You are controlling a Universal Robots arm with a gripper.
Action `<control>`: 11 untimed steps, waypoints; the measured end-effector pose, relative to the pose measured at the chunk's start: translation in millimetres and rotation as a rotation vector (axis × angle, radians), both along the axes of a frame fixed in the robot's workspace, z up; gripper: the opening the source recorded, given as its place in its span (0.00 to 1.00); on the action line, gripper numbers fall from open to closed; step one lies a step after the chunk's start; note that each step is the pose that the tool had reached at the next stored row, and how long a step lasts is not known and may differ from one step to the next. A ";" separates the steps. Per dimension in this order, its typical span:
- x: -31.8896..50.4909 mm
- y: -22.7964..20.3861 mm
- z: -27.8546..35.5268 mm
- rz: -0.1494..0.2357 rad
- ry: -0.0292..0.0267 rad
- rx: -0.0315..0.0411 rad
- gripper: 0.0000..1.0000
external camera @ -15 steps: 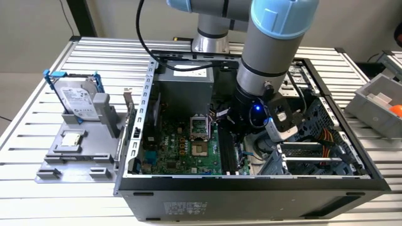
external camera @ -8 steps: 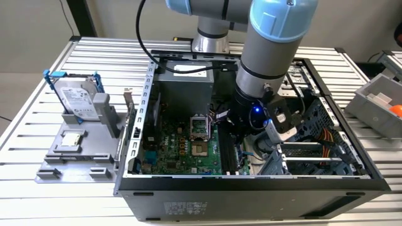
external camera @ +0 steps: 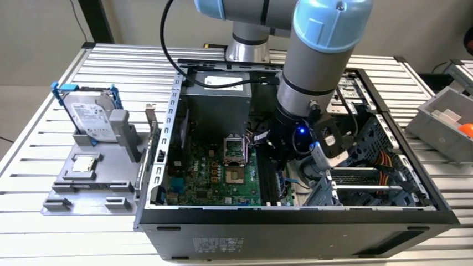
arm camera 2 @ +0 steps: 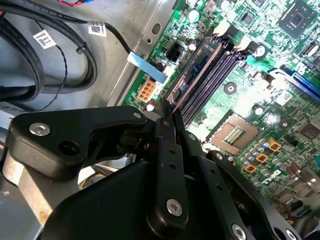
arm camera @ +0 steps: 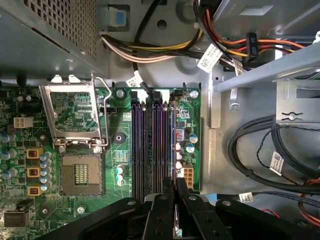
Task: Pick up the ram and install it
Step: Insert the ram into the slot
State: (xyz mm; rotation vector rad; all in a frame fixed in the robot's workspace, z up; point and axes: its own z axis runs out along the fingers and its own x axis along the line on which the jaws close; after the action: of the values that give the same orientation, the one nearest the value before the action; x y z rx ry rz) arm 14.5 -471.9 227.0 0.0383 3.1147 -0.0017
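You're at the seating step: claw [arm camera 2: 172,117] clamped on the ram [arm camera 2: 192,75], which stands edge-on in the outermost motherboard slot [arm camera: 173,145]. Needs a straight, even push, I'd say.

The table [external camera: 44,138] was ribbed metal with a dull silver sheen. The case [external camera: 296,233] was matt dark metal outside and bare grey sheet metal inside. The motherboard [arm camera: 120,150] was glossy green, its slots [arm camera: 150,145] dark plastic. The socket frame [arm camera: 75,115] was shiny metal. The gripper [arm camera 2: 167,125] was matt black plastic with bright metal screws. The ram [arm camera 2: 192,75] showed a thin, glossy edge. Cables [arm camera: 255,150] had smooth black sheaths with paper tags. The arm [external camera: 325,61] was smooth grey metal with pale blue plastic caps.
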 end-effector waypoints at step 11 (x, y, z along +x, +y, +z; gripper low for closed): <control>-1.8 -1.4 -0.9 0.004 0.0000 0.0000 0.00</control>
State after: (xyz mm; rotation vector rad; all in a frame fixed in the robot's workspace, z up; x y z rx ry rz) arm 12.7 -473.3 226.1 0.0318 3.1149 -0.0016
